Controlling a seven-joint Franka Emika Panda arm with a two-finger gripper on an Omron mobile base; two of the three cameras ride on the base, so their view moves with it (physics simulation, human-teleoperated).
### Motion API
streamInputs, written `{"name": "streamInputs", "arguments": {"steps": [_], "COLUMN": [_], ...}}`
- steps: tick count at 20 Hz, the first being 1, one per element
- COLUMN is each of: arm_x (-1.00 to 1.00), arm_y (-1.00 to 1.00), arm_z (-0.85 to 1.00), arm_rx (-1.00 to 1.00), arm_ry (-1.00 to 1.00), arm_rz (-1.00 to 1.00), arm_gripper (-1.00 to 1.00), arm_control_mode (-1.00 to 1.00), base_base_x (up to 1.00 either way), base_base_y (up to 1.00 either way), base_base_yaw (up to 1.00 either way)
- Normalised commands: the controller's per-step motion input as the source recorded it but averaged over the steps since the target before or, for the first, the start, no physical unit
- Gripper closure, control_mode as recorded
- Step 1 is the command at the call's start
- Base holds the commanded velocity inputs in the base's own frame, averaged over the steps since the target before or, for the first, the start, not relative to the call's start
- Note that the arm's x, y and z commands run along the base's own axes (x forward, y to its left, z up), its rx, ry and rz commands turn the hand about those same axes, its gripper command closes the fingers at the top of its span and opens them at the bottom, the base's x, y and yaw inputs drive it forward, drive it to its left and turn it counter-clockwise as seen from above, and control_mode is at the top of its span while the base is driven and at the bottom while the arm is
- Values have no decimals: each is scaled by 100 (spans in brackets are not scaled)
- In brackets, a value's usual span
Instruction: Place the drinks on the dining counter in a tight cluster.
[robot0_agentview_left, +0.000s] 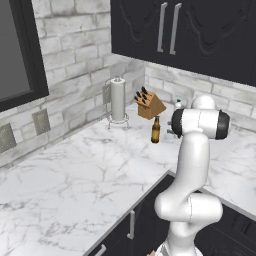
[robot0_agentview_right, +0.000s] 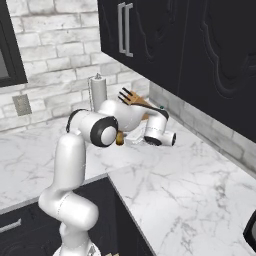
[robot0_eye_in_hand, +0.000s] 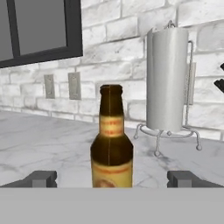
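brown bottle (robot0_eye_in_hand: 112, 144) upright, neck up, ahead of open hand (robot0_eye_in_hand: 112, 178).

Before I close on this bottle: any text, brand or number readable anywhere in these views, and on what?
No text can be read anywhere.
Brown glass bottle: an orange neck band and a pale body label, both blurred, with no legible letters.
Paper-towel roll: plain, no print.
Wall outlets: blank plates.
Knife block: no marking visible.
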Motion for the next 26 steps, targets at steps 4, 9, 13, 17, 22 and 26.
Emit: {"name": "streamInputs", "arguments": {"steps": [4,9,13,17,22,26], "arm_x": [0,0,0,1,6,9], "arm_y": [20,16,7,1,8,10], "arm_z": [0,0,0,0,0,0], "arm_rx": [1,0,0,0,0,0], "arm_ry": [0,0,0,0,2,2], "arm_rz": [0,0,0,0,0,0], "arm_gripper": [-100,-100,-100,-100,-100,-100], "arm_control_mode": [-100,-100,-100,-100,-100,-100], "base_base_x": [0,0,0,0,0,0], "base_base_y": [0,0,0,0,0,0], "base_base_yaw": [0,0,0,0,0,0]}}
